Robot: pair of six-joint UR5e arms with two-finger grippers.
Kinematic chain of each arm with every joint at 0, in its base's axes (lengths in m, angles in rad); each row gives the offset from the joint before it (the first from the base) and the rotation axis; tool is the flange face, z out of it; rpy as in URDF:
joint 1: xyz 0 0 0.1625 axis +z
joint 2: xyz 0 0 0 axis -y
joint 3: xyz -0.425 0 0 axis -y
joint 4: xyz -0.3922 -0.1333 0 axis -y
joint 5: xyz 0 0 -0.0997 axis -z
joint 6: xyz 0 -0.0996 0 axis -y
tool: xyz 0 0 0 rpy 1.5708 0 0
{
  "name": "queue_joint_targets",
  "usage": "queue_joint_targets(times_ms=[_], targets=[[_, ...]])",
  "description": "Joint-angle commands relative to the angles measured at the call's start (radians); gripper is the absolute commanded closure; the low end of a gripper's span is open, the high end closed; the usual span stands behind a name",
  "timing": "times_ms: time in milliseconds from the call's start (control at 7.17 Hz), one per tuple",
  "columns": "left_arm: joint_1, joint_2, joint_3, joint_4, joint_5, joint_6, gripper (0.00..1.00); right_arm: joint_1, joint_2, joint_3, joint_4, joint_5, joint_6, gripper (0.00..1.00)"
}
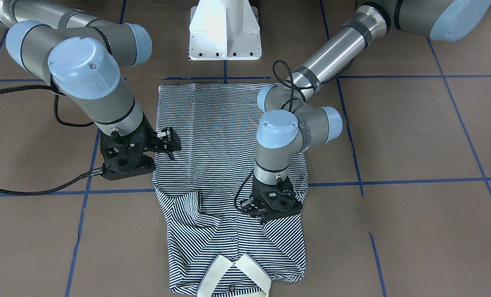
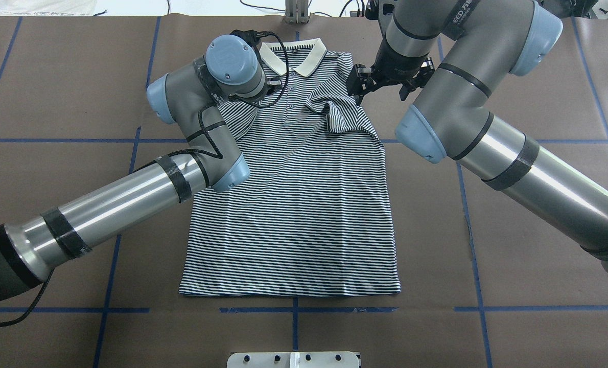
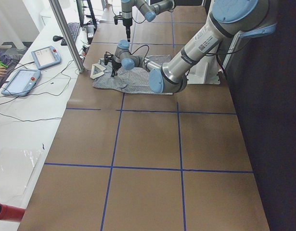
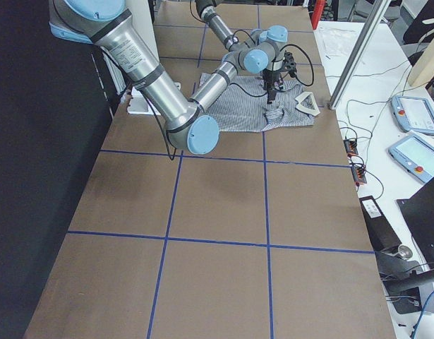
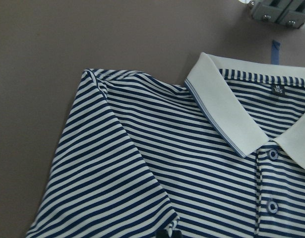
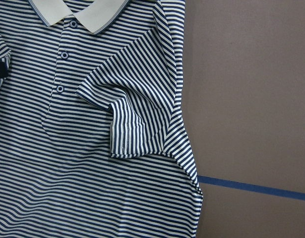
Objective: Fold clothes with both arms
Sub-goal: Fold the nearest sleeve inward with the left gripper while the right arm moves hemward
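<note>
The striped polo shirt (image 2: 294,214) lies flat and face up on the brown table, its cream collar (image 2: 294,56) at the far end from the robot. Its two short sleeves are folded inward onto the chest; the right one (image 6: 132,124) lies rumpled beside the buttons. My left gripper (image 1: 265,214) points down and touches the folded left sleeve (image 5: 107,163); its fingers are closed, pinching the cloth. My right gripper (image 1: 172,144) hangs open above the shirt's right edge, with nothing in it.
The white pedestal base (image 1: 225,33) stands behind the shirt's hem. Blue tape lines (image 2: 467,194) grid the brown table. A black cable (image 1: 22,189) trails from the right arm. A side bench with touch pendants (image 3: 22,79) and a metal post (image 3: 66,33) borders the collar end.
</note>
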Motion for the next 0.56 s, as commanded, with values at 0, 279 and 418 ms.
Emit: queue_joint_targets(times_ms=[0,279,418], targets=[[0.001,-0.015,0.040,-0.094,0.006,-0.016,1.00,-0.002,0.001,0.001,0.000,0.000,0.002,0.00],[-0.004,-0.010,0.040,-0.119,0.006,0.000,0.04,-0.003,0.001,-0.001,0.000,0.000,0.002,0.00],[-0.004,-0.012,0.038,-0.119,0.004,0.016,0.00,-0.003,-0.001,-0.001,0.000,0.000,0.002,0.00]])
